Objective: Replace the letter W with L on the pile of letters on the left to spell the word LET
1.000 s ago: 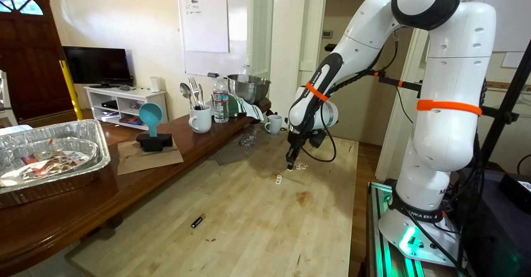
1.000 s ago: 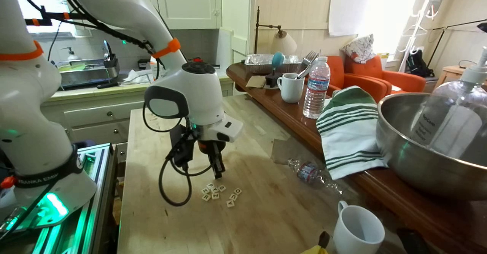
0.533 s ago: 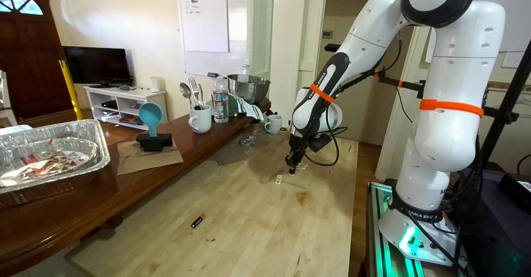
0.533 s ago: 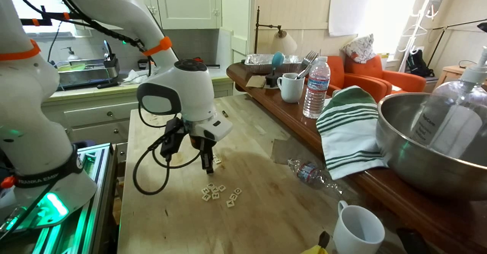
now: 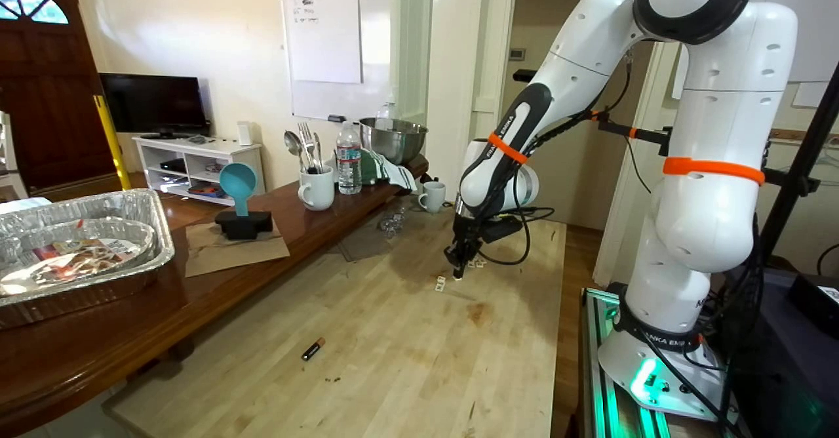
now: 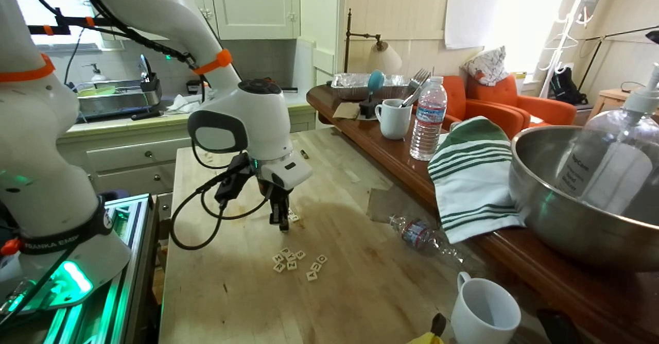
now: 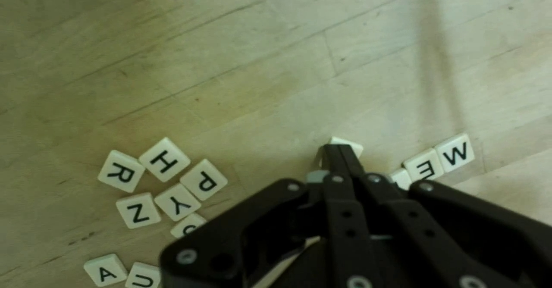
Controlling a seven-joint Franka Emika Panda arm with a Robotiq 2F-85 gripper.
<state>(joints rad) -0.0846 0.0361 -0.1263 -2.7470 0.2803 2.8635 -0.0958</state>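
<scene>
My end effector (image 7: 339,148): closed, tip at a partly hidden tile (image 7: 349,143), letter unreadable to me.
W tile (image 7: 455,152): right in the wrist view, on the counter (image 7: 267,102), touching the E tile (image 7: 424,164).

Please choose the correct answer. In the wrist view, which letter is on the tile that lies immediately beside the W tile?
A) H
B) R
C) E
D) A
C: in the wrist view, the E tile lies in line with the W tile, side by side, with no other tile between them.
</scene>
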